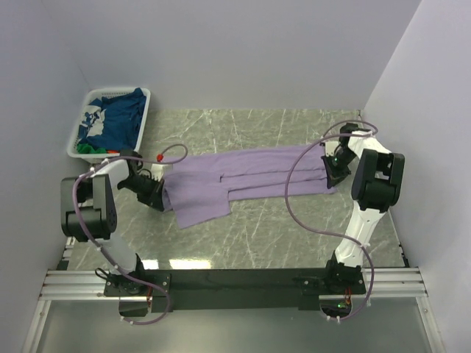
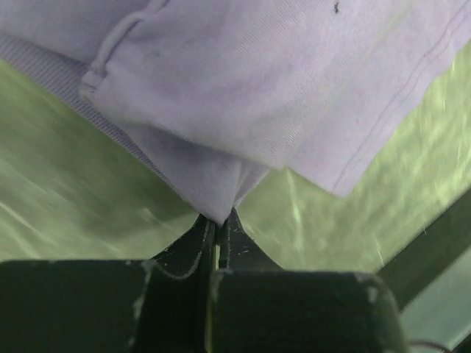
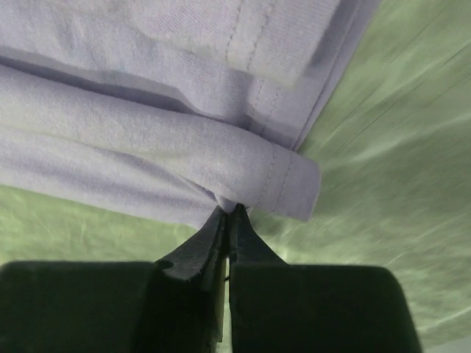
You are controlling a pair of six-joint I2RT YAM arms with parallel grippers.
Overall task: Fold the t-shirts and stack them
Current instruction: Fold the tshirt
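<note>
Pale grey walls close in a green-grey marbled table (image 1: 257, 228), and a white slatted basket (image 1: 82, 125) stands at its far left corner. Across the middle of the table lies the lavender t-shirt (image 1: 243, 173). It is drawn out into a long band from left to right, and its left part is wider and reaches toward the near edge.

The left gripper (image 1: 158, 193) sits at the shirt's left end and the right gripper (image 1: 333, 175) at its right end, each with its jaws pressed together on a pinch of lavender cloth. The wrist views show what the overhead view cannot. On the left, the cloth gathers to a point between the closed jaws, just below a stitched hem. On the right, a rolled, double-stitched hem edge is nipped at the jaw tips.

Away from the grip, the basket holds a navy blue t-shirt (image 1: 118, 118) with white print too small to read. A bit of green cloth (image 1: 87, 148) and a bit of red cloth (image 1: 112, 151) show at the basket's near end — only the overhead view shows them.
</note>
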